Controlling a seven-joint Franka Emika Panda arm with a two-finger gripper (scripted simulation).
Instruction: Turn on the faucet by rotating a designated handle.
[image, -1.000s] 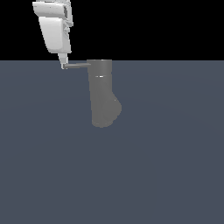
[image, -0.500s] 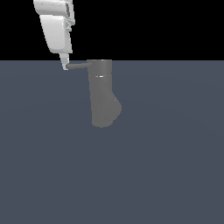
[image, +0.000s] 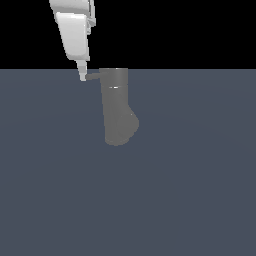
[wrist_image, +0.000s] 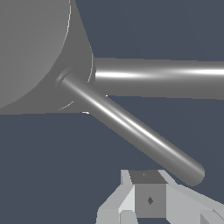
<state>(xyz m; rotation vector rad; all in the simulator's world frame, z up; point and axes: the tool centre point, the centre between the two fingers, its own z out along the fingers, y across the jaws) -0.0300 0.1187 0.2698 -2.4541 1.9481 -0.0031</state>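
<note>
The faucet (image: 117, 107) is a matte grey upright cylinder with a bulging lower end, standing mid-scene in the exterior view. Its handle (image: 93, 76), a thin grey rod, sticks out from the top toward the exterior view's left. My white gripper (image: 83, 76) comes down from above, and its tip touches the handle's free end. In the wrist view the handle (wrist_image: 131, 129) runs diagonally from the faucet body (wrist_image: 30, 48), ending just beside my gripper (wrist_image: 146, 205). The fingers (wrist_image: 150, 196) look shut, with nothing held between them. A thicker grey rod (wrist_image: 162, 78) also juts from the body.
A flat dark blue-grey floor (image: 200, 190) spreads around the faucet, with a black background behind. Nothing else shows.
My gripper has shifted toward the exterior view's right, against the handle's tip. The handle now looks shorter there, having swung with the push.
</note>
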